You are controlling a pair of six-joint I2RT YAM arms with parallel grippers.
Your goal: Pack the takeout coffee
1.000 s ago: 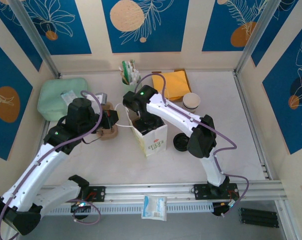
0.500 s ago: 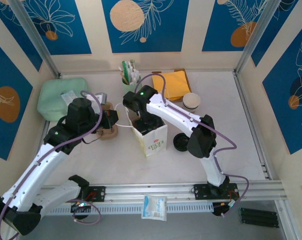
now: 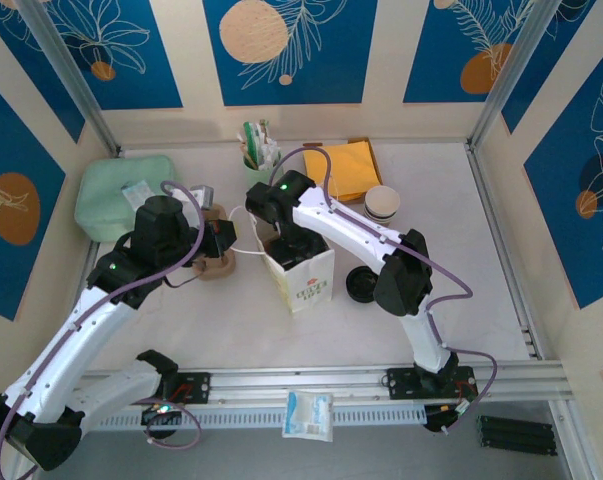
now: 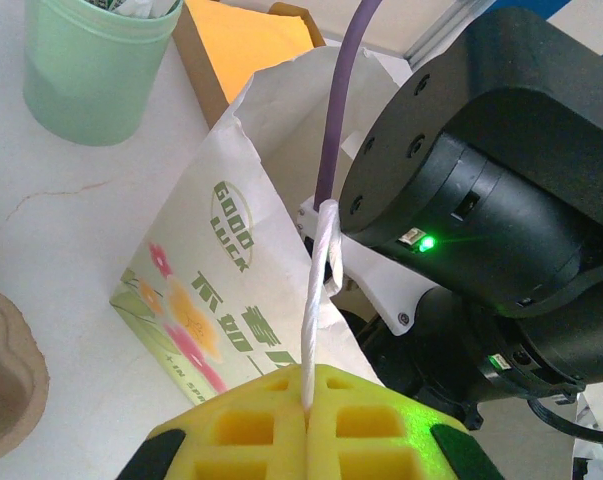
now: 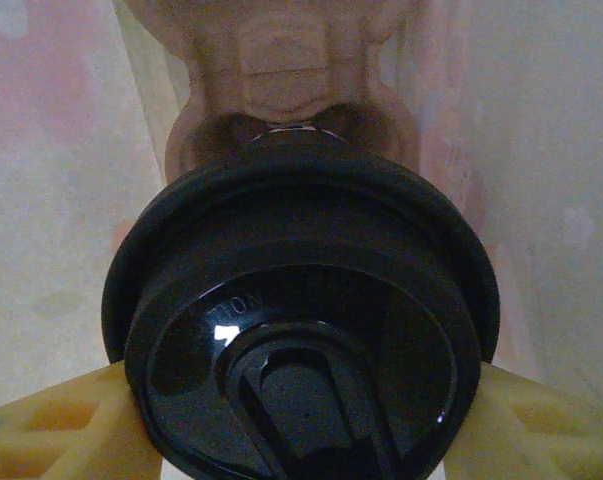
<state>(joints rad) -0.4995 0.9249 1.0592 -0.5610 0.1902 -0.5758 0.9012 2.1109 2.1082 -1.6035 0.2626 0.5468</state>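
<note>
R claw grips lidded coffee cup by its sides, prob just under rim. Light, crushable paper, so I'd squeeze soft. Pulp carrier just ahead of claw. L claw pinched shut on bag handle.

The paper bag reads "GOOD LUCK"; the black lid shows "TION".

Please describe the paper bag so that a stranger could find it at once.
At the middle of the table, between the two arms, stands an open white paper bag. Unlike the brown cup carrier to its left, it bears green lettering and pink flowers on its side.
</note>
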